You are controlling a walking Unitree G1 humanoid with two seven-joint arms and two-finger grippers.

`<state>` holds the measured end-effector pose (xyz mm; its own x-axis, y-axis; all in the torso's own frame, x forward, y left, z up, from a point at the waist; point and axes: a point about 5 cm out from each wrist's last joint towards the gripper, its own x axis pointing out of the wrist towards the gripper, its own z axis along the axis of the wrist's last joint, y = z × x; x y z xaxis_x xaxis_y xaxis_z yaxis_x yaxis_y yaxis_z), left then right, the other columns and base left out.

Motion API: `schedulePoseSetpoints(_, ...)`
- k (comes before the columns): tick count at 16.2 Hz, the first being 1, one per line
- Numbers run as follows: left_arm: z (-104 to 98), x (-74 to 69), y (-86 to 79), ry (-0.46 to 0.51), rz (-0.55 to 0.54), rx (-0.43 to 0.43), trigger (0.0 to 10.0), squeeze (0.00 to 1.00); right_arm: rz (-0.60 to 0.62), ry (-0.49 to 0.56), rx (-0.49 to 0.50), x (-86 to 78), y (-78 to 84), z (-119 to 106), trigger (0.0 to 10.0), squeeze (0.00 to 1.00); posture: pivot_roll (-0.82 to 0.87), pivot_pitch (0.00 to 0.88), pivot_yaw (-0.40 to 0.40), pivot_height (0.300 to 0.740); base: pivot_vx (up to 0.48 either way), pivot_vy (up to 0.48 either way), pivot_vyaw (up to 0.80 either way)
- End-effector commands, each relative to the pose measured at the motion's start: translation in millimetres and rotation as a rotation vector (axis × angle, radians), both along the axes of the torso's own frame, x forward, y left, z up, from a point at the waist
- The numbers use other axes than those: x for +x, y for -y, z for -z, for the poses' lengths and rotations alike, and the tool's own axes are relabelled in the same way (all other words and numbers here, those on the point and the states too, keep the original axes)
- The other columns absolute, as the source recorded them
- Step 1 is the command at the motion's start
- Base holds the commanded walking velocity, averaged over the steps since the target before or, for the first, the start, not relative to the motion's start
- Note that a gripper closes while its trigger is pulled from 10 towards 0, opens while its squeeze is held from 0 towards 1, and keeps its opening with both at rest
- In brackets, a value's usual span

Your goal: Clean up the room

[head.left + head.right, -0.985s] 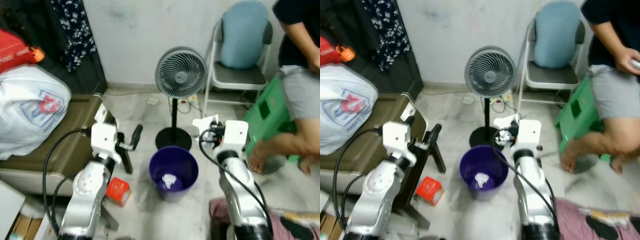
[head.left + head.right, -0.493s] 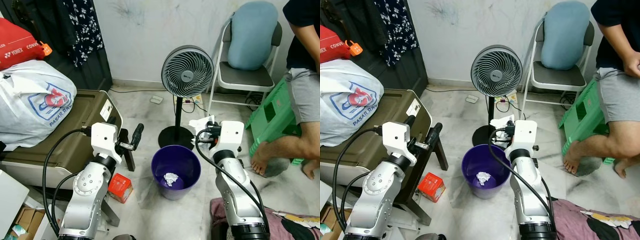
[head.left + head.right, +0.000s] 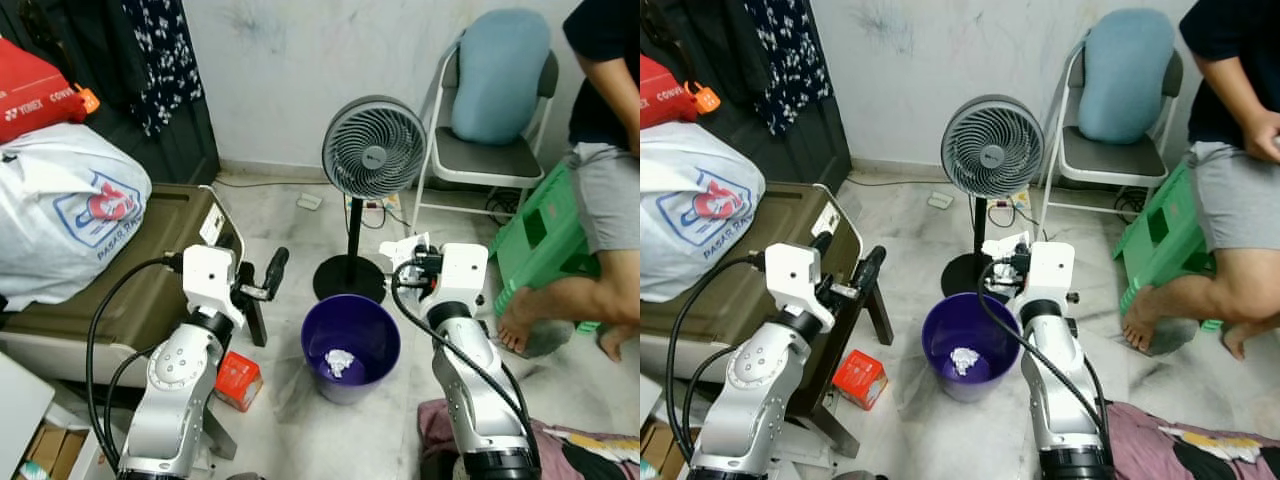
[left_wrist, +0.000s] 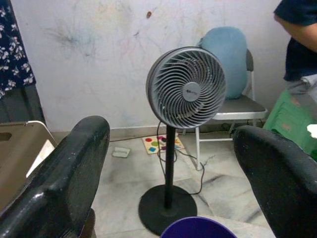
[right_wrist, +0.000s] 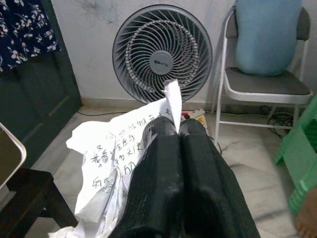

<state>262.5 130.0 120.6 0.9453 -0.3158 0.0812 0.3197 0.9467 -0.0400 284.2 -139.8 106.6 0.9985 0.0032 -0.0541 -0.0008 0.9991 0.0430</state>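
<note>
The right gripper (image 5: 178, 130), fingers pressed together on a sheet of paper (image 5: 116, 158), was held just beyond the purple bin (image 3: 350, 345), while the left gripper (image 3: 275, 268) stood spread wide beside it.

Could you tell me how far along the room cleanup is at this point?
Done: one crumpled paper already lies in the purple bin. In hand: the right gripper is shut on a written paper sheet, just beyond the bin's far rim. The left gripper is open with nothing in it. Left: a red box lies on the floor.

Head downward, wrists toward fan (image 4: 185, 89)
</note>
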Motion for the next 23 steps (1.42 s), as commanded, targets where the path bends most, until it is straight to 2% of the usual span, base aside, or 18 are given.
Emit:
schedulePoseSetpoints(1, -4, 0.7, 0.8, 0.013, 0.009, 0.003, 10.0, 0.00, 0.001, 0.011, -0.004, 2.5, 0.2, -3, 10.0, 0.00, 0.00, 0.011, 0.016, 0.740, 0.311, 0.000, 0.00)
schedulePoseSetpoints(8, -5, 2.8, 0.3, 0.026, 0.004, 0.007, 10.0, 0.00, -0.007, 0.018, -0.006, 5.7, -1.3, -4, 10.0, 0.00, 0.01, 0.000, 0.016, 0.740, 0.311, 0.000, 0.00)
schedulePoseSetpoints(10, -6, 3.8, -1.5, 0.027, -0.005, 0.009, 10.0, 0.00, -0.009, 0.019, -0.002, 8.3, -3.0, -5, 10.0, 0.00, 0.01, 0.024, 0.017, 0.740, 0.000, 0.000, 0.00)
schedulePoseSetpoints(15, -9, 4.8, -8.8, 0.041, -0.069, 0.021, 10.0, 0.00, 0.001, 0.022, 0.015, 7.8, -7.1, -3, 10.0, 0.00, 0.02, 0.019, 0.035, 0.740, 0.000, 0.000, 0.00)
schedulePoseSetpoints(17, -10, 3.9, -9.3, 0.042, -0.058, 0.010, 10.0, 0.00, 0.001, 0.026, -0.008, 5.8, -7.4, -3, 10.0, 0.00, 0.02, 0.022, 0.045, 0.740, 0.000, 0.000, 0.00)
schedulePoseSetpoints(19, -7, 5.1, -5.5, 0.036, -0.005, 0.019, 10.0, 0.00, 0.046, 0.013, -0.034, 8.5, 0.1, 1, 10.0, 0.00, 0.01, 0.006, 0.042, 0.740, 0.000, 0.000, 0.80)
schedulePoseSetpoints(23, -10, 12.2, -7.0, 0.030, -0.021, 0.031, 10.0, 0.00, 0.075, 0.011, -0.089, 16.0, -0.8, 0, 10.0, 0.00, 0.02, 0.013, 0.039, 0.740, 0.000, 0.000, 0.29)
